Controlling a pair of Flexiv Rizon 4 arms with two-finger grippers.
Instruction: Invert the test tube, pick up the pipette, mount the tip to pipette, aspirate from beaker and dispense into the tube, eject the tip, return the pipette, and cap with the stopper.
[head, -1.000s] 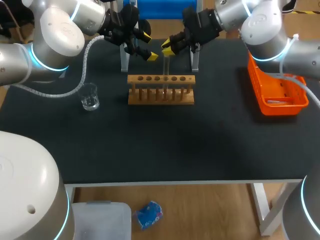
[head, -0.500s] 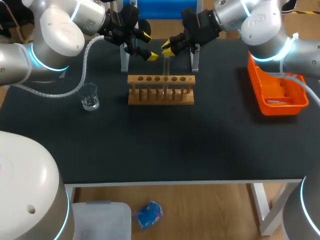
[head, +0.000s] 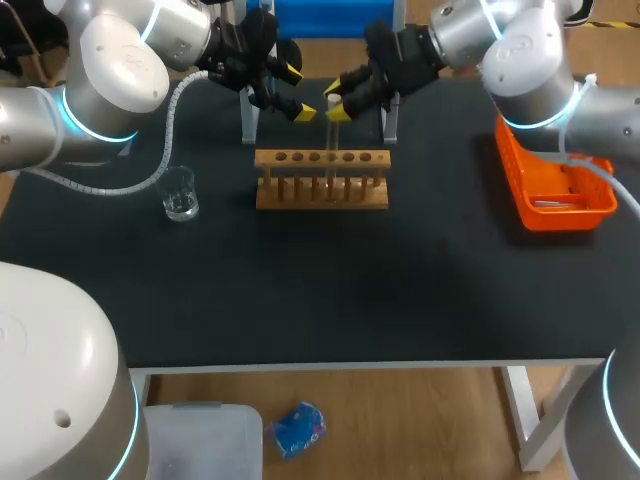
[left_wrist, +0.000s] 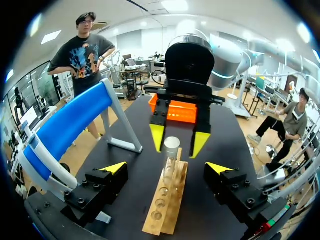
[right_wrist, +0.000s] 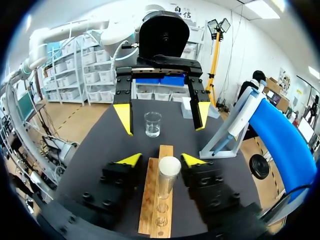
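Right end effector (right_wrist: 161, 160) astride test tube (right_wrist: 169, 172), apparently loose; beaker (right_wrist: 152, 124) beyond.

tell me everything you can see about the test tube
The test tube is a clear, glass-looking cylinder with a pale round top end. It stands upright in a hole of the wooden rack and rises well above it. It sits between the yellow fingertips of the right gripper, with a gap visible on at least one side, so it looks unclamped.
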